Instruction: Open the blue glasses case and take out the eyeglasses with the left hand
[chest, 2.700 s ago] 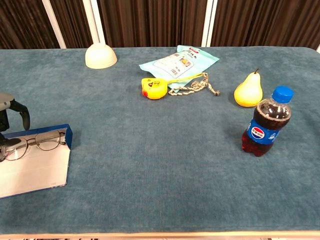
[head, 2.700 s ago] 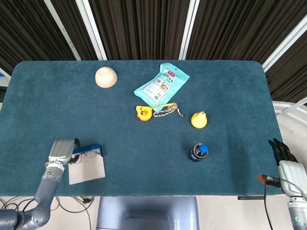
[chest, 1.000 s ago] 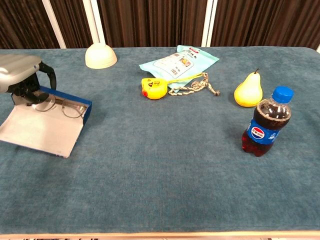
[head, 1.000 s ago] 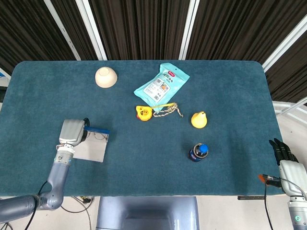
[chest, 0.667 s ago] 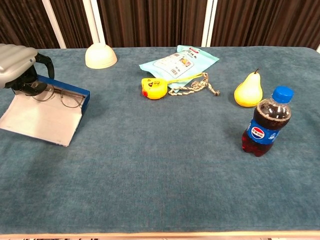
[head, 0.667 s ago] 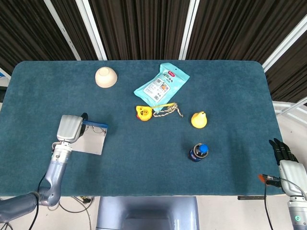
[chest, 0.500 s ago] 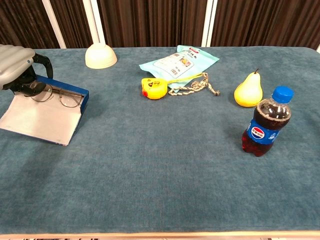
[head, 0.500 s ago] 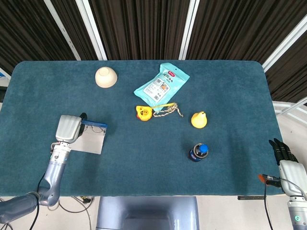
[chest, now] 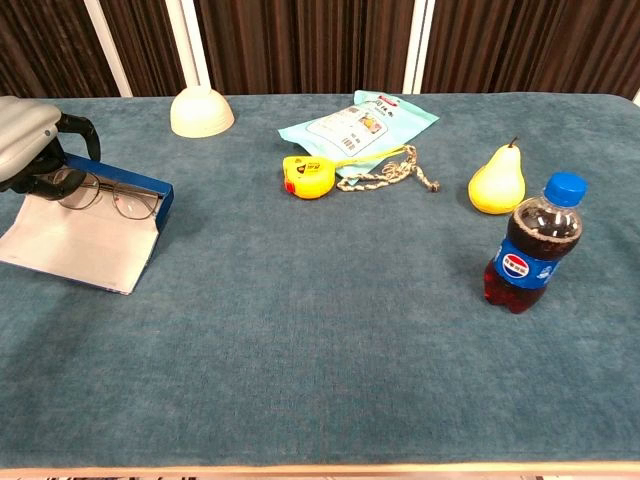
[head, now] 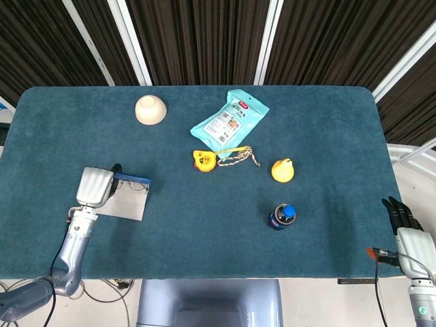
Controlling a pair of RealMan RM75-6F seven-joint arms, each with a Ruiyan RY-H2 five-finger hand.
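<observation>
- The left hand [chest: 28,140] sits at the far left of the table [head: 204,225], its fingers curled down over one end of the eyeglasses [chest: 95,197]; it appears to pinch the blue wall of the glasses case, though the contact itself is hidden under the hand.
- The blue glasses case [chest: 90,235] lies open just beside and under that hand, its pale inner flap flat on the cloth and its blue wall standing along the far edge; the eyeglasses rest against that wall, inside the case.
- A cream bowl [head: 150,110] lies upside down near the table's far edge.
- A light blue snack packet [head: 229,120] lies flat near the middle, far side.
- A yellow tape measure [head: 204,161] lies just in front of the packet, with a braided cord [head: 240,157] next to it.
- A yellow pear [head: 283,170] stands to the right of the cord.
- A cola bottle [chest: 527,245] with a blue cap stands upright, nearer than the pear.
- The right hand [head: 407,228] hangs off the table's right edge, well apart from everything, fingers straight and close together, holding nothing.
</observation>
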